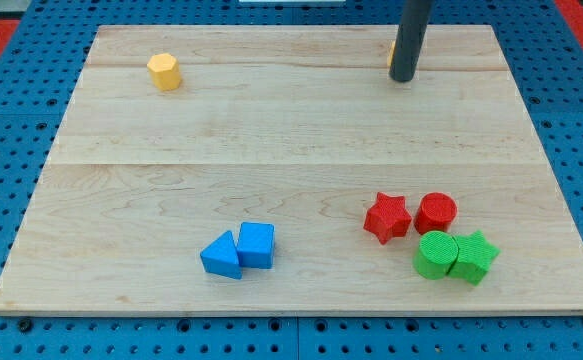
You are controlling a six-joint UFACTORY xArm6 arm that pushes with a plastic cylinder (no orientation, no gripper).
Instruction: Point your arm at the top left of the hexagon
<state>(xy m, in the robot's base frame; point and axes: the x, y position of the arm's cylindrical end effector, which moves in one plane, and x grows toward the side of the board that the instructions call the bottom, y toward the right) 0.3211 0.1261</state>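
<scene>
Tip of my plain rod, no fingers to spread or pinch, sits top right; yellow hexagon lies far left, well apart.

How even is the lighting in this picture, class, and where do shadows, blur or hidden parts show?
Camera view: lighting soft and even on the wooden board, no glare; faint short shadows under the blue blocks; everything sharp, though the board's edges look trapezoidal from perspective; my tip half hides an orange block, far right of the yellow hexagon.
</scene>
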